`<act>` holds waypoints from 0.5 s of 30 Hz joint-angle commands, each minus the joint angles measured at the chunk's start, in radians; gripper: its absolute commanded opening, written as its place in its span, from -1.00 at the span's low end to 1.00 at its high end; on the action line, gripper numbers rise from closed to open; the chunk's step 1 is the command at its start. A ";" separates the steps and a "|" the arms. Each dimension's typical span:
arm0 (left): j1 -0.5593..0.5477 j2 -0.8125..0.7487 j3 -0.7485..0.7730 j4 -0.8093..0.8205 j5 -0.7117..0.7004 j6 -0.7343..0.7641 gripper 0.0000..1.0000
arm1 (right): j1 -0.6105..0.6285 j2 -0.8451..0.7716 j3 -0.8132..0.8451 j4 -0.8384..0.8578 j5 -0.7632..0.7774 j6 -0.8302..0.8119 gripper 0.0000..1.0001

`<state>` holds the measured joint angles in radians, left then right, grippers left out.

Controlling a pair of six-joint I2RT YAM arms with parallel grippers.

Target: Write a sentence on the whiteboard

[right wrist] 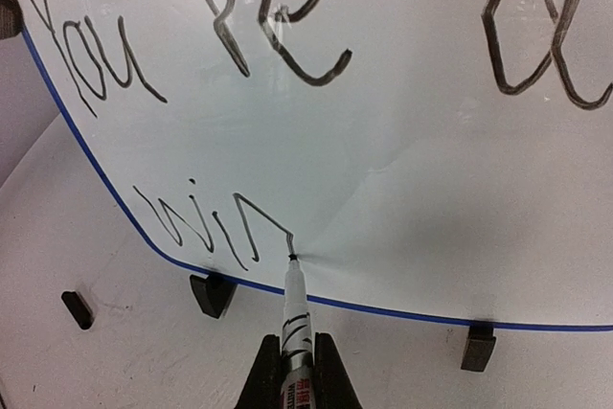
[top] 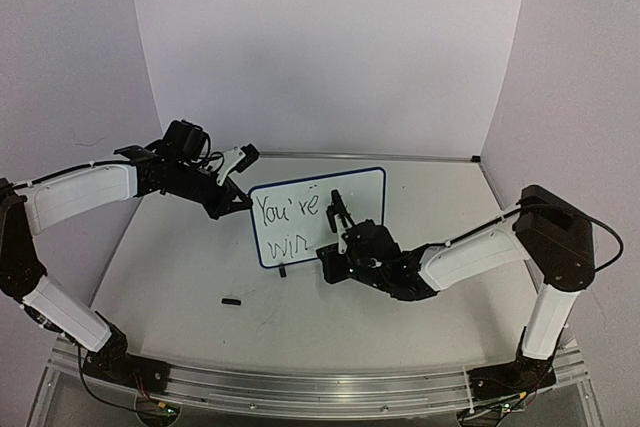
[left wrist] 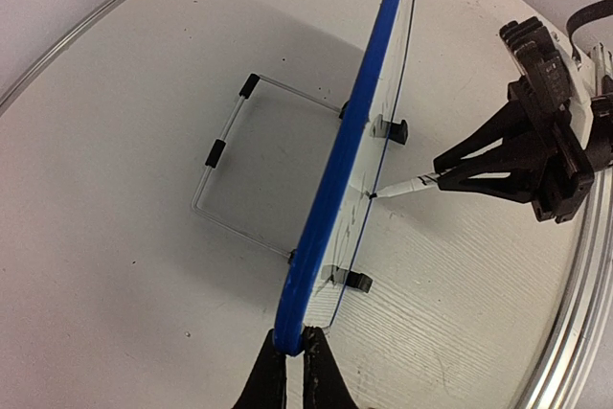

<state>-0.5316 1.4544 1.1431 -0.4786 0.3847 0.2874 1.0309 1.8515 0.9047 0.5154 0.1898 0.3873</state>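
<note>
The whiteboard (top: 345, 197), white with a blue frame, stands upright on two black feet at the table's middle. The sentence (top: 285, 224) reads "You're a" above "win"; it also shows in the right wrist view (right wrist: 201, 222). My left gripper (left wrist: 290, 356) is shut on the whiteboard's blue edge (left wrist: 330, 198), steadying it from the left side. My right gripper (right wrist: 292, 371) is shut on a black-and-white marker (right wrist: 295, 318), whose tip touches the board (right wrist: 431, 189) at the end of the "n" stroke. In the left wrist view the marker (left wrist: 407, 186) meets the board face.
A small black marker cap (top: 232, 300) lies on the table in front of the board, also seen in the right wrist view (right wrist: 77, 309). A wire stand (left wrist: 225, 155) props the board from behind. White walls enclose the table on three sides.
</note>
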 commanded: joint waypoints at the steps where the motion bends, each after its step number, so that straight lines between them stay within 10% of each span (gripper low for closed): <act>1: 0.001 0.027 0.000 -0.056 -0.092 0.028 -1.00 | -0.011 0.028 0.017 -0.004 0.024 0.014 -1.00; 15: 0.001 0.027 0.000 -0.054 -0.088 0.028 -1.00 | -0.010 -0.089 -0.059 0.026 -0.004 -0.006 -1.00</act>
<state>-0.5316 1.4544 1.1431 -0.4789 0.3851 0.2876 1.0260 1.8339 0.8693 0.5110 0.1637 0.3859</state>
